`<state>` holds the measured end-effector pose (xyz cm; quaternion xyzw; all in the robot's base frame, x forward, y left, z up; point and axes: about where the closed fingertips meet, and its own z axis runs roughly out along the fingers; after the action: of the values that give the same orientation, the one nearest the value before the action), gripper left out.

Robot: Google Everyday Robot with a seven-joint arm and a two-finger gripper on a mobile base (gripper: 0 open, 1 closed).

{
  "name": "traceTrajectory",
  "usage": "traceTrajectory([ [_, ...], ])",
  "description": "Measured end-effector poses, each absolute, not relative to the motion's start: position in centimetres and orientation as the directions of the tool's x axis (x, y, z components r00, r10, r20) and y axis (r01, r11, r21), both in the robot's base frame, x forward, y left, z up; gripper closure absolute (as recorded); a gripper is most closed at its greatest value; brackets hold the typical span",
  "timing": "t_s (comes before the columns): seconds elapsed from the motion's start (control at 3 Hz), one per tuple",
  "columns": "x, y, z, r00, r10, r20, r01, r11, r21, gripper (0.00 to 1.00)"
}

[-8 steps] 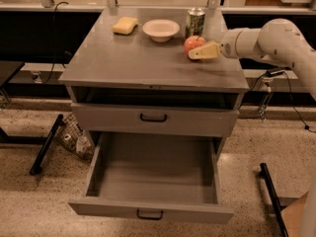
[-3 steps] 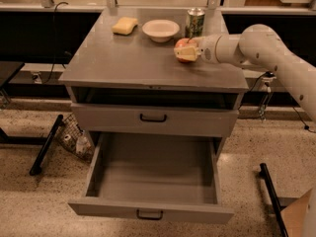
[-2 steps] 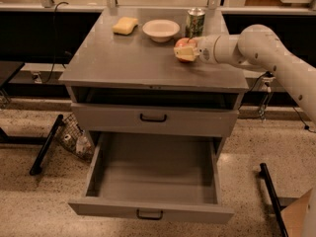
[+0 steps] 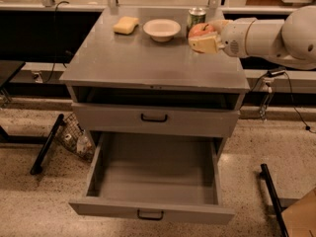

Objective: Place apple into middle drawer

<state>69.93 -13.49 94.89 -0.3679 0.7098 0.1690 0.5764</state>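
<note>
The red-orange apple (image 4: 199,29) is held in my gripper (image 4: 203,38), whose cream fingers (image 4: 206,44) are shut on it. It hangs a little above the right rear part of the grey cabinet top (image 4: 148,58), just in front of the green can (image 4: 196,15). My white arm reaches in from the right. The middle drawer (image 4: 153,181) is pulled fully open at the bottom, its flat floor bare, with a black bar handle (image 4: 150,215) on its front. The drawer lies well below and in front of the apple.
A white bowl (image 4: 161,28) and a yellow sponge (image 4: 125,24) sit at the back of the cabinet top. The higher drawer front (image 4: 154,117) is shut. A wire basket (image 4: 74,135) stands on the floor at the left, and a black frame leg (image 4: 271,196) at the right.
My gripper, holding the apple, has risen off the cabinet top and moved slightly right, towards the green can. The drawers have not moved.
</note>
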Motion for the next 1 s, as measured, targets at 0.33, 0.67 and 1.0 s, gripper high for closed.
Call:
traceTrajectory([
  [0.33, 69.9, -13.4, 94.9, -0.065, -0.328, -0.943, -0.718, 0.671, -0.184, 1.0],
  [0.67, 68.2, -12.1, 94.3, -0.044, -0.348, -0.936, -0.744, 0.637, -0.202, 1.0],
  [1.0, 63.7, -9.2, 92.7, -0.025, -0.358, -0.933, -0.8, 0.567, -0.196, 1.0],
])
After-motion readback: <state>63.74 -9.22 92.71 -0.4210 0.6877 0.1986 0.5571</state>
